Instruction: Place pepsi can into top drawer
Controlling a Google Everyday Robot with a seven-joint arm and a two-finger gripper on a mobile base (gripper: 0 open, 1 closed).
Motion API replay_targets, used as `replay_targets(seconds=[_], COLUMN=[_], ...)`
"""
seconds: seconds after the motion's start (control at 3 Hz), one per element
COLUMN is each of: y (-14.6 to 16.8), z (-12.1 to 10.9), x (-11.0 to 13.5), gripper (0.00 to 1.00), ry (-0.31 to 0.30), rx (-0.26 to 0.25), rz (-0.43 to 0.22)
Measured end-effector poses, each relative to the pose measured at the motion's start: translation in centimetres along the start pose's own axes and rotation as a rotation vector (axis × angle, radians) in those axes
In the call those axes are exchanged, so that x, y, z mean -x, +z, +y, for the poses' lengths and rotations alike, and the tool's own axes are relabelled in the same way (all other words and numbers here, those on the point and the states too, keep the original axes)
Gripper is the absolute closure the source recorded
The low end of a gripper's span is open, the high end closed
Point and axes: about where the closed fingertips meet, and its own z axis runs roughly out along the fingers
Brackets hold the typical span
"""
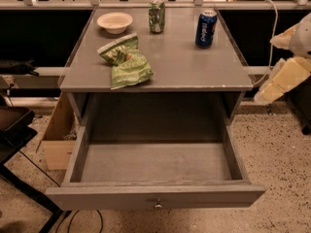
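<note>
Four items rest on the flat grey desk [194,67]. The small dark blue pepsi can with a silver top [206,28] stands upright near the rear right corner of the desktop. A green soda can [156,15] stands upright at rear centre, well apart from the pepsi can. A shallow round cream bowl [114,22] sits to the left of the green can. A crumpled green snack bag [126,61] lies flat in front of the bowl, close to the front left edge.

Below the desktop, the wide shallow grey top drawer [146,198] is pulled fully out toward the viewer. Its grey floor and both side walls are exposed. One small round metal knob [158,206] sits at the centre of the flat front panel.

The cream-coloured gripper [272,89] hangs at the right edge of the scene, beside the right flank of the desk and higher than the desktop. It is well apart from the pepsi can and touches nothing. It is released.

A brown cardboard box [56,140] stands on the speckled floor [282,149] against the left side of the desk.
</note>
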Motion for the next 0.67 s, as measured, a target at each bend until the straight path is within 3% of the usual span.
replay_targets(seconds=[0.33, 0.67], y=[3.7, 6.2], z=[-4.1, -9.1], x=[0.5, 2.4], gripper=[0.00, 0.00], ry=[0.091, 0.108], rx=[-0.024, -0.110], rz=[-0.248, -0.497])
